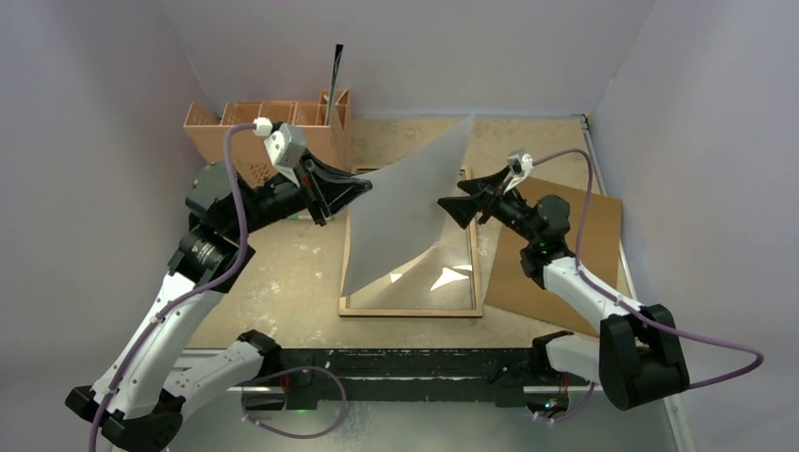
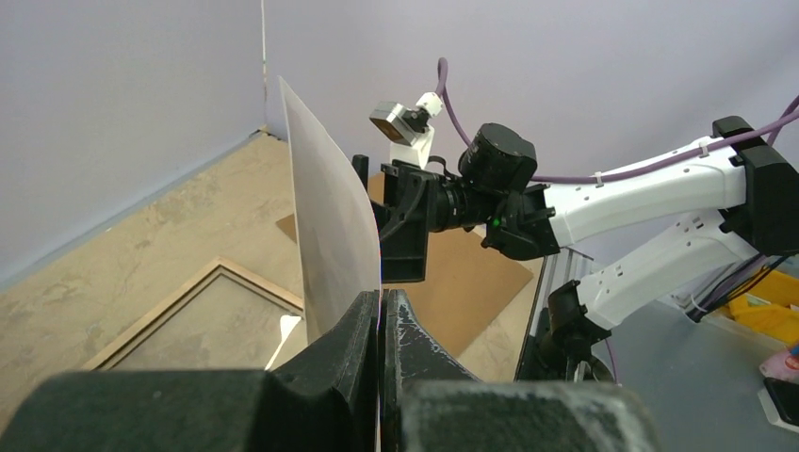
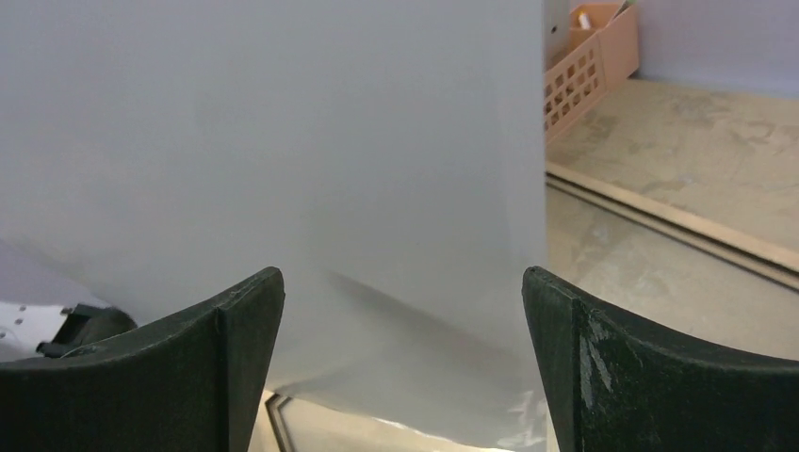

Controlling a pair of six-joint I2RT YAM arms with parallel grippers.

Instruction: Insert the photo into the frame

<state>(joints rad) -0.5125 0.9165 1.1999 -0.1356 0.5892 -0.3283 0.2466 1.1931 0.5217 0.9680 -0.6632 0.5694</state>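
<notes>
The photo (image 1: 415,207) stands up on edge over the frame (image 1: 358,303), only its pale blank side showing. My left gripper (image 1: 367,190) is shut on the photo's left edge. In the left wrist view the sheet (image 2: 330,207) rises from between the closed fingertips of that gripper (image 2: 382,298). The frame lies flat on the table, light wood side up, its pane catching glare. My right gripper (image 1: 443,203) is open, close to the photo's right face. In the right wrist view the sheet (image 3: 283,141) fills the space beyond the spread jaws of the gripper (image 3: 403,282), which hold nothing.
A brown backing board (image 1: 575,247) lies flat on the table to the right of the frame, under my right arm. A wooden compartment organiser (image 1: 269,127) stands at the back left, with a thin dark strip (image 1: 336,66) sticking up from it.
</notes>
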